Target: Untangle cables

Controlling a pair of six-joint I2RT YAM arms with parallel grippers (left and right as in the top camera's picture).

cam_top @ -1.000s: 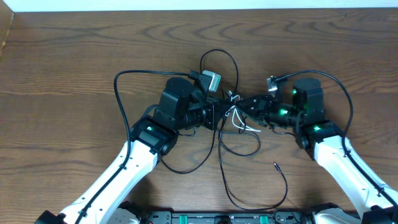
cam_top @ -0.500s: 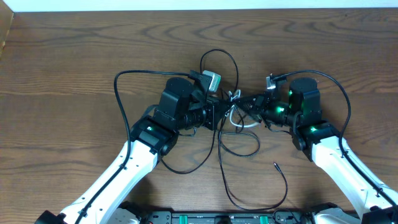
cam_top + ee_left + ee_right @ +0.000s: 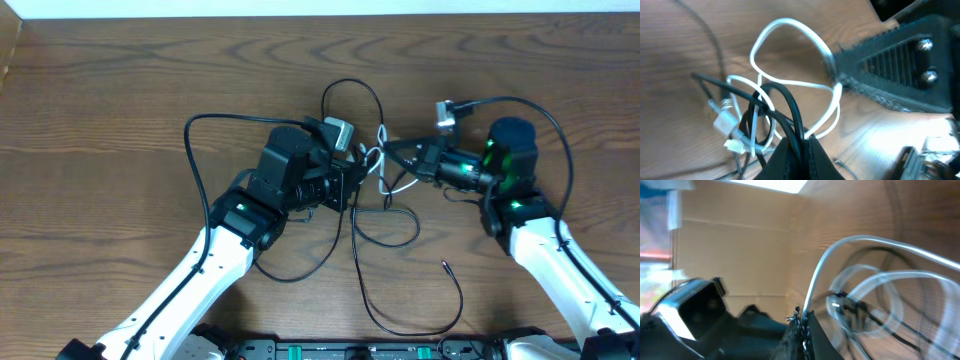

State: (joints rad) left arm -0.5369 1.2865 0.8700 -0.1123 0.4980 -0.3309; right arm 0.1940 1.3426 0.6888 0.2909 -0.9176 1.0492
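The cables are a knot of thin black cords (image 3: 386,243) and a white cord (image 3: 392,183) on the wooden table (image 3: 120,90), between my two arms. My left gripper (image 3: 357,180) is shut on a black cord (image 3: 790,112) that runs up out of its jaws, with the white cord (image 3: 790,30) looped around it. In the right wrist view my right gripper (image 3: 804,321) is shut on the white cord (image 3: 821,277), which arcs away blurred. From overhead, my right gripper (image 3: 388,150) points left at the knot. A black plug end (image 3: 443,265) lies loose nearer the front.
Thicker black wires (image 3: 190,135) arc off both arms over the table. The right finger (image 3: 900,60) fills the upper right of the left wrist view. A pale wall (image 3: 735,260) stands behind the table in the right wrist view.
My right gripper has shut on the white cord and moved up, with the cord still looped in the knot. The left arm has hardly moved.
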